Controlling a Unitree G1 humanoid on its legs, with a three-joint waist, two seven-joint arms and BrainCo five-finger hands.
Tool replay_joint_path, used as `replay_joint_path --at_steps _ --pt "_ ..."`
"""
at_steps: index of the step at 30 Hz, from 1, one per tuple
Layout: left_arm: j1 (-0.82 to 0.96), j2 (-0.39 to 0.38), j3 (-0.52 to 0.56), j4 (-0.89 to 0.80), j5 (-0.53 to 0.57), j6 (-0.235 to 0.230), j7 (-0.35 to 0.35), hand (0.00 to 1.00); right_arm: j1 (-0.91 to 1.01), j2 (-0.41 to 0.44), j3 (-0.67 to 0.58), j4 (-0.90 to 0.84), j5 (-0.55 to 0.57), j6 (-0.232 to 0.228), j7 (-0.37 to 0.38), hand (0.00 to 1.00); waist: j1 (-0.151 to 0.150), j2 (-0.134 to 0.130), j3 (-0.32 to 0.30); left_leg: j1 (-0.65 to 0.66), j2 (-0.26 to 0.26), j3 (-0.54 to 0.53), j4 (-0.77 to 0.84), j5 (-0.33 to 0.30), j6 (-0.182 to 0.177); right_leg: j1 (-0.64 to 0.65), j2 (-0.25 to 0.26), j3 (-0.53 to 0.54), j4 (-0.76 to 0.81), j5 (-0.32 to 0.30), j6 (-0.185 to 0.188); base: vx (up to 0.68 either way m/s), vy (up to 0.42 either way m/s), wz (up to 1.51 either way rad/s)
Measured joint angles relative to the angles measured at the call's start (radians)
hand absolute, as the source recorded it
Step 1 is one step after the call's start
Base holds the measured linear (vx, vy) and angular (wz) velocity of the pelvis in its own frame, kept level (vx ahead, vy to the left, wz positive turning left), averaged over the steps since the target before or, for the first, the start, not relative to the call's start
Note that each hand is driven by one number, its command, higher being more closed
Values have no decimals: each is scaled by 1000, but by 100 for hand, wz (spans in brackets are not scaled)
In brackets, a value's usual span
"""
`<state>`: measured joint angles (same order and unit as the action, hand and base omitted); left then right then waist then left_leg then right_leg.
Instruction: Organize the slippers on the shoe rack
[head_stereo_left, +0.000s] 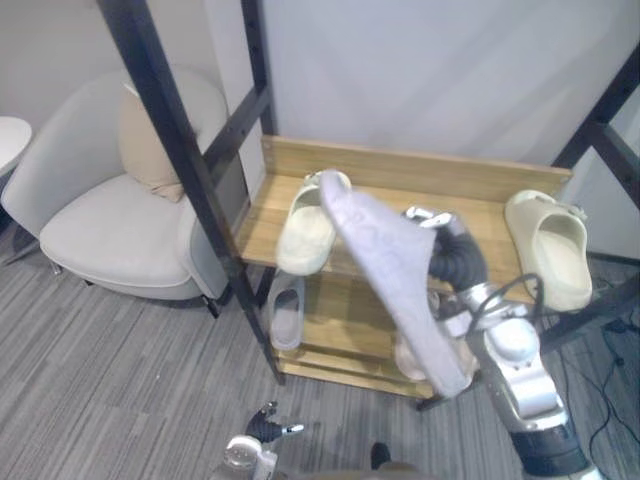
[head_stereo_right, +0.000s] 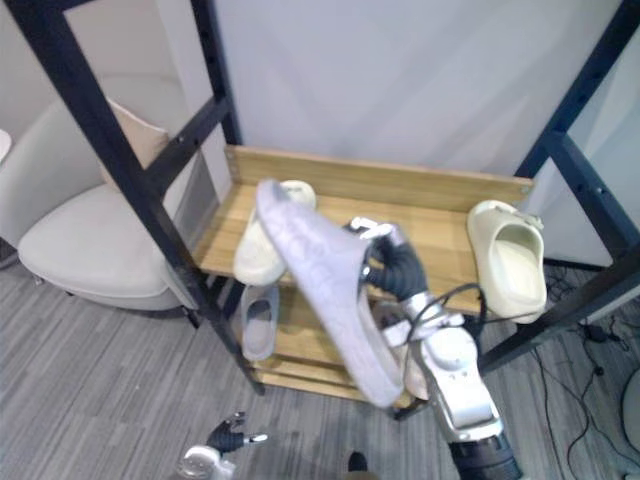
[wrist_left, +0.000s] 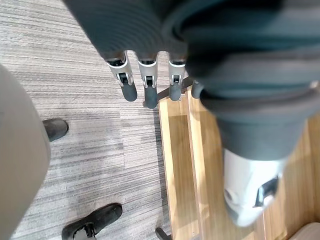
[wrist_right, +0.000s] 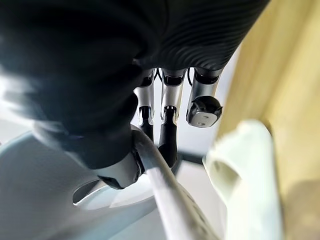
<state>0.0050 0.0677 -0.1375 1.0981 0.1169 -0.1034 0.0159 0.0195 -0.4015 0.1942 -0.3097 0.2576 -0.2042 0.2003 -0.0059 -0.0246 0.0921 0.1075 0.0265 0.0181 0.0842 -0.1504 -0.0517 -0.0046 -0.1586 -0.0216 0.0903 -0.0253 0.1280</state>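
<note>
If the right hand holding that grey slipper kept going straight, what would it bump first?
Probably the cream slipper on the left of the top shelf; depth is hard to judge.

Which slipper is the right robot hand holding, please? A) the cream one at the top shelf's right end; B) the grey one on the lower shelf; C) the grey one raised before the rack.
C: the right robot hand has its fingers curled round the grey slipper, up in front of the shoe rack.

Grey slipper (head_stereo_left: 388, 268) aloft, tilted, by wooden rack (head_stereo_left: 440, 176)
</note>
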Motion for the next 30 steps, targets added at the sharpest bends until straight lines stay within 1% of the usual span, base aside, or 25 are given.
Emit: replay_joint_path --at_steps 2,3,4,5,6,7,8,9,10,11,12,13,14,17,18,19,20,21,23,24,25,26,28,29,30 --pt "-4 8 -1 0 0 -3 0 0 25 -17 64 4 -1 1 18 100 4 -6 10 -20 -10 -11 34 -3 1 -42 -18 -2 114 -54 1 -135 -40 24" --pt "-8 13 -2 0 0 -4 0 0 32 -24 88 3 -1 0 24 100 4 -12 17 -41 -20 -18 67 -15 1 -70 -30 -3 167 -80 0 -169 -49 25" --pt "-22 22 -2 0 0 -5 0 0 31 -38 117 4 -1 0 32 100 5 -15 40 -86 -29 -27 135 -42 1 -108 -42 -3 237 -109 0 -170 -38 24" --pt "-28 26 -4 1 0 -6 1 0 30 -44 127 4 -1 0 35 100 5 -15 51 -108 -32 -31 168 -54 0 -124 -46 -3 260 -120 0 -250 -34 29" --pt "-44 36 -9 1 0 -6 1 0 28 -54 146 6 -3 1 41 100 6 -11 82 -171 -37 -41 257 -84 -1 -172 -54 -4 325 -144 -1 -223 -20 21" --pt "-50 36 -9 2 0 -6 1 0 25 -58 152 8 -3 1 42 100 6 -8 92 -191 -37 -43 285 -92 -3 -187 -55 -5 346 -152 -4 -320 -27 34" --pt "-84 42 -7 1 -8 -7 2 0 12 -83 171 18 -9 4 42 100 5 -2 132 -287 -42 -57 394 -125 -6 -265 -62 -8 434 -180 -7 -248 -26 25" --pt "-91 43 -6 1 -10 -7 3 0 9 -87 172 21 -14 5 42 100 5 -1 140 -304 -43 -59 412 -130 -8 -280 -64 -9 449 -184 -9 -241 -28 34" --pt "-113 46 -7 1 -13 -8 3 0 -5 -95 172 34 -20 6 42 100 5 6 168 -345 -46 -66 457 -146 -5 -312 -68 -16 485 -201 -3 -205 -29 27" --pt "-142 45 -7 -1 -23 -9 5 0 -37 -105 172 68 -22 10 37 100 5 10 199 -408 -48 -76 523 -164 -12 -369 -71 -18 542 -214 -7 -200 -31 34" --pt "-163 45 -7 -6 -32 -10 11 0 -66 -116 171 95 -23 14 29 100 3 13 217 -471 -50 -87 582 -179 -20 -429 -72 -20 594 -229 -10 -220 -33 23" --pt "-169 45 -7 -8 -36 -11 14 0 -72 -119 170 99 -24 15 26 100 4 13 223 -488 -51 -88 597 -182 -20 -444 -73 -20 608 -232 -11 -184 -40 22" --pt "-198 48 -5 -24 -61 -17 25 0 -108 -132 162 112 -48 16 8 100 3 14 256 -567 -52 -95 675 -198 -20 -521 -76 -16 687 -253 -16 -167 -39 14" --pt "-219 49 -4 -55 -82 -21 29 0 -141 -142 160 139 -68 15 -15 100 0 17 287 -640 -56 -100 770 -229 -25 -591 -84 -10 783 -289 -20 -94 -25 12" --pt "-234 50 2 -76 -85 -23 32 0 -156 -152 147 149 -91 13 -28 100 -2 25 310 -695 -61 -111 835 -242 -32 -633 -87 -10 847 -310 -21 -91 -33 23" --pt "-253 53 7 -99 -106 -26 42 0 -172 -150 117 172 -109 13 -47 100 -2 25 330 -741 -62 -117 898 -261 -36 -685 -89 -7 909 -332 -22 -109 -40 24" --pt "-264 54 13 -111 -114 -28 47 0 -183 -151 97 182 -117 14 -62 100 1 25 339 -777 -63 -121 931 -271 -39 -719 -90 -5 943 -342 -24 -125 -52 17" --pt "-273 56 41 -141 -123 -39 47 0 -208 -151 61 196 -142 13 -87 100 1 27 356 -831 -63 -125 985 -286 -43 -772 -90 -2 998 -360 -28 -92 -36 10" --pt "-287 54 65 -162 -133 -45 58 0 -234 -150 34 212 -152 14 -116 100 3 26 374 -872 -63 -125 1029 -299 -46 -818 -91 5 1047 -377 -29 -75 -28 5" --pt "-302 53 84 -173 -141 -45 69 0 -252 -150 13 213 -176 13 -142 100 4 23 386 -906 -63 -125 1061 -308 -53 -853 -91 9 1082 -388 -31 -98 -38 3" --pt "-320 42 118 -203 -142 -46 79 0 -281 -149 -9 213 -192 14 -181 100 5 22 407 -952 -59 -128 1108 -325 -50 -902 -89 13 1131 -403 -36 -95 -39 2" --pt "-324 40 125 -208 -142 -47 82 0 -286 -148 -14 213 -201 13 -188 100 6 22 411 -961 -58 -128 1115 -328 -53 -911 -88 13 1139 -406 -37 -102 -51 0" --pt "-338 35 169 -247 -150 -47 100 0 -313 -136 -51 213 -259 14 -251 100 12 15 423 -1023 -51 -130 1164 -341 -67 -981 -82 20 1196 -423 -47 -66 -54 -2" --pt "-339 34 172 -252 -152 -47 101 0 -317 -132 -58 213 -261 15 -258 100 12 15 423 -1030 -51 -130 1170 -341 -68 -988 -81 21 1203 -424 -47 -43 -53 -2" --pt "-340 29 191 -271 -160 -47 110 0 -336 -108 -85 214 -281 17 -302 100 15 16 424 -1056 -43 -130 1190 -346 -77 -1017 -73 22 1223 -429 -49 -20 -40 -7"
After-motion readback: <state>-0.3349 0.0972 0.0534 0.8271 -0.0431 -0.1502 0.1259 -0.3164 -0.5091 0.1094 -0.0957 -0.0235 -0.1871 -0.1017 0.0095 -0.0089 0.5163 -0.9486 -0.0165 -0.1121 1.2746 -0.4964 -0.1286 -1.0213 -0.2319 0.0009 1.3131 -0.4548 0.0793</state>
